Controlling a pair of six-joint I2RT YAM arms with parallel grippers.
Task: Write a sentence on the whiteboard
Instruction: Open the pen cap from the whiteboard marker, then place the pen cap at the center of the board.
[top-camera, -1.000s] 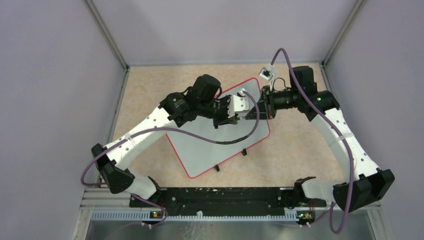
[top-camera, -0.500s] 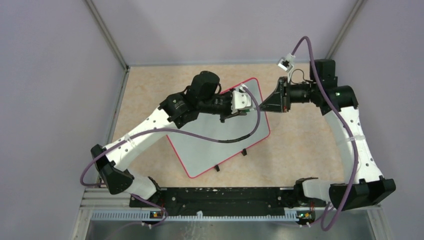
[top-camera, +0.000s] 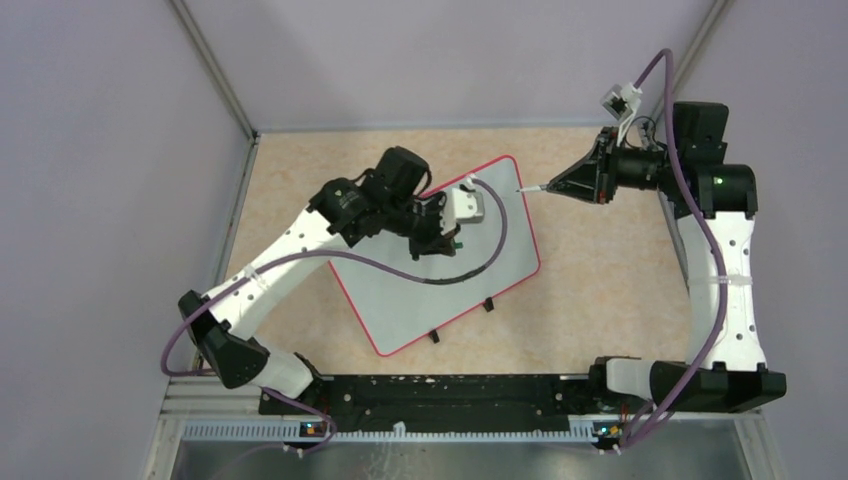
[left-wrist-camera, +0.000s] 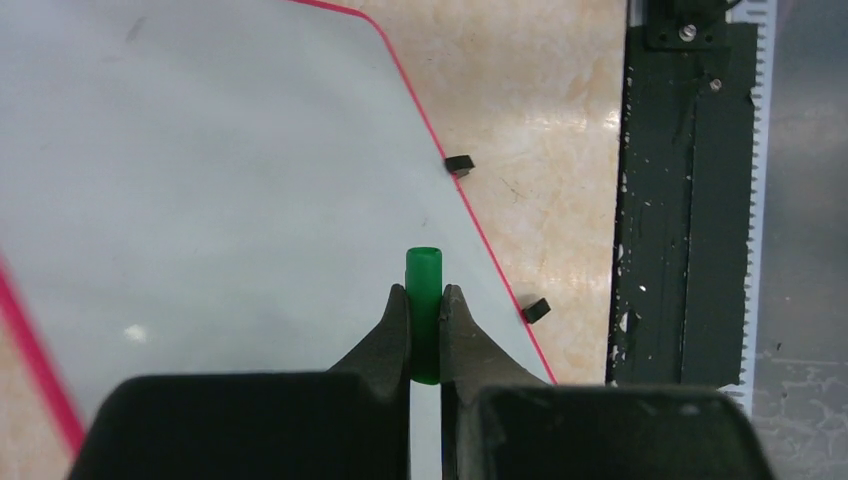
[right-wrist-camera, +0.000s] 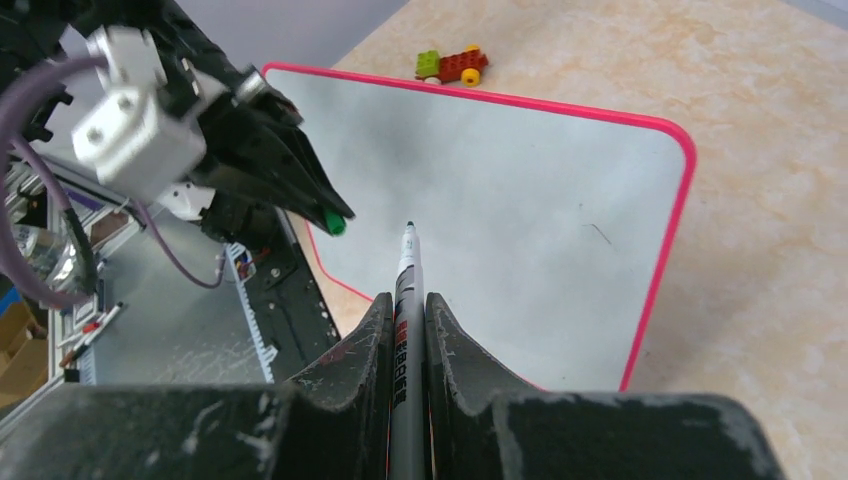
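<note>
Two arms reach toward the whiteboard (top-camera: 440, 300), which lies flat and askew on the beige table (top-camera: 600, 290), its red rim and two small black feet (top-camera: 434, 337) showing on its near edge. Its face is plain pale grey-white in both wrist views.

Just off the board's far left edge, seen only from the right wrist, sits a small cluster of green, red and yellow toy blocks (right-wrist-camera: 452, 65).

Over the board's middle, toward its far end, hangs the left gripper (left-wrist-camera: 424, 292). Its fingers are pressed together on a short green cap (left-wrist-camera: 423, 265), which juts out past the fingertips.

At the board's right edge, near the far corner, the tip of a white-barrelled marker (right-wrist-camera: 407, 260) points in over the surface; it is held well above, not touching. The right gripper (right-wrist-camera: 408, 300) pinches that marker along its barrel and sits just right of the board, off its rim.
</note>
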